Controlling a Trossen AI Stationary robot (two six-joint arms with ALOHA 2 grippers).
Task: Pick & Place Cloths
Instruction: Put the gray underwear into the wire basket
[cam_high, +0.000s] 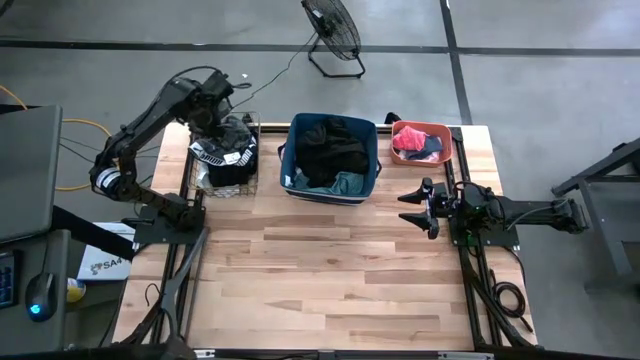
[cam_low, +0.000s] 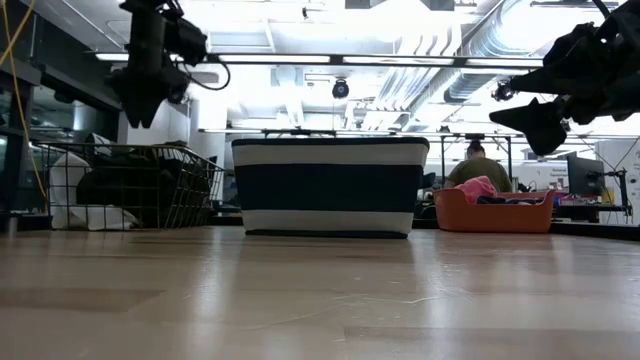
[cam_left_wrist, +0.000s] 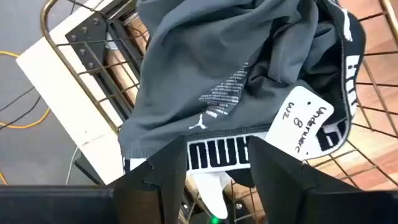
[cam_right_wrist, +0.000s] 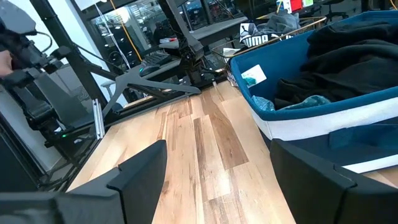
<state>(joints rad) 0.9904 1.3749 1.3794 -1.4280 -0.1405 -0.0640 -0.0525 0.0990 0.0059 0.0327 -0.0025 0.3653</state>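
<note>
A wire basket (cam_high: 225, 160) at the table's far left holds a grey garment (cam_left_wrist: 236, 74) with a black-and-white waistband and a white paper tag, lying on darker cloths. My left gripper (cam_left_wrist: 221, 168) hangs open just above this pile, clear of the basket's rim in the low view (cam_low: 150, 95). The blue fabric bin (cam_high: 330, 160) in the far middle holds black and teal cloths. Pink and dark cloths lie in the coral tub (cam_high: 422, 143). My right gripper (cam_high: 420, 207) hovers open over the table's right side, pointing left, near the tub.
The basket, bin and tub stand in a row along the far edge. Bare wooden tabletop (cam_high: 320, 280) fills the middle and near side. A fan (cam_high: 332, 30) stands on the floor beyond the table. A person (cam_low: 478, 165) sits in the room behind.
</note>
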